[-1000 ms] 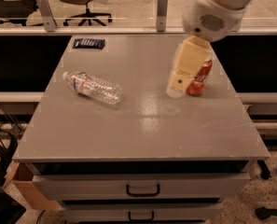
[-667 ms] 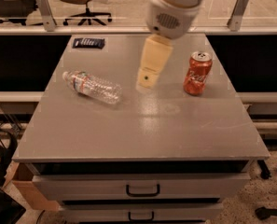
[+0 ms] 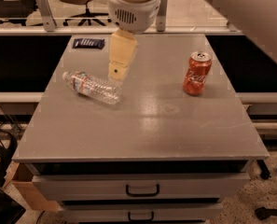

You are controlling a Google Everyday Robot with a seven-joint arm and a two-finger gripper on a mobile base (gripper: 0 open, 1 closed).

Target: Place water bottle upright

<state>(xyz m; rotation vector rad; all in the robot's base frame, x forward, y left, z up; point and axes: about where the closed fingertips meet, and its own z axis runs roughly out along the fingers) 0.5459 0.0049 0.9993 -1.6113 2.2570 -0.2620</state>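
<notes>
The water bottle (image 3: 91,87), clear and ribbed with a white cap and a white label with red and blue bands, lies on its side on the left part of the grey tabletop (image 3: 152,120), cap toward the left. My gripper (image 3: 117,73) hangs down from the white arm housing over the table, its tan fingers pointing down just right of and behind the bottle's base end. It holds nothing that I can see.
An orange soda can (image 3: 197,73) stands upright on the right side of the table. A dark flat packet (image 3: 88,43) lies at the far left corner. Drawers sit below the front edge. Office chairs and a rail stand behind the table.
The gripper has moved left across the table, from beside the soda can to just next to the lying bottle. The bottle and the can have not moved.
</notes>
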